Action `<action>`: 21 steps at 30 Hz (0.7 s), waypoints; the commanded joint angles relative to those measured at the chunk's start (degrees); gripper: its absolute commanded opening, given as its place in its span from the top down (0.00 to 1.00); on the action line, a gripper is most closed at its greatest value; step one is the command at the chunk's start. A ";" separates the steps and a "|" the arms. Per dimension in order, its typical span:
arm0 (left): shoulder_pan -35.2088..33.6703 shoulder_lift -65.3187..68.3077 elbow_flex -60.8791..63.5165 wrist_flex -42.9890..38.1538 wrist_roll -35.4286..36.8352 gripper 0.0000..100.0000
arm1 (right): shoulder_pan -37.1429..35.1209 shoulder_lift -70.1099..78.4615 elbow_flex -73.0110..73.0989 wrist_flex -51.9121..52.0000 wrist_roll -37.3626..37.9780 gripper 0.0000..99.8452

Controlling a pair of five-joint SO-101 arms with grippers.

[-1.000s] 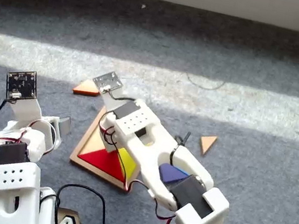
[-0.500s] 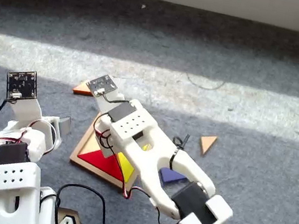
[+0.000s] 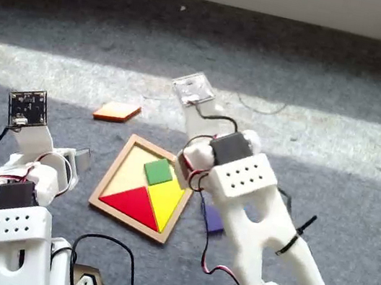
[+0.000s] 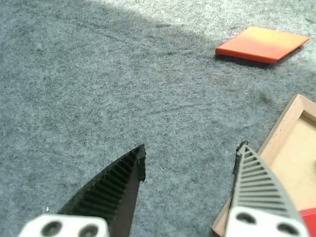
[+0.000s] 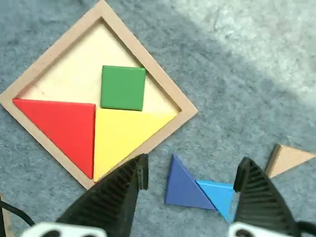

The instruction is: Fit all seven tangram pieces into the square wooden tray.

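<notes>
As tray (image 5: 163,85) lies: red triangle (image 5: 64,129), yellow triangle (image 5: 126,134) (green square (image 5: 123,88) too) inside.

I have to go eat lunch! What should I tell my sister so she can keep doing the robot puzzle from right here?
Left gripper: open, empty, over the carpet beside the tray.
Right gripper: open, empty, above the loose blue pieces.
Done: green square, red triangle and yellow triangle lie in the tray.
Left: dark blue triangle, light blue triangle, tan triangle and orange parallelogram lie on the carpet outside it.
</notes>
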 commanded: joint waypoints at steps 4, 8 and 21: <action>0.66 -0.92 -0.13 -1.05 -0.35 0.71 | 12.00 -6.99 7.43 -0.13 2.81 0.72; 0.66 -0.92 -0.13 -1.05 -0.35 0.71 | 16.13 -7.69 14.11 -6.99 3.08 0.72; 0.66 -0.92 -0.13 -1.05 -0.35 0.71 | 17.63 -7.43 24.66 -14.11 -1.32 0.72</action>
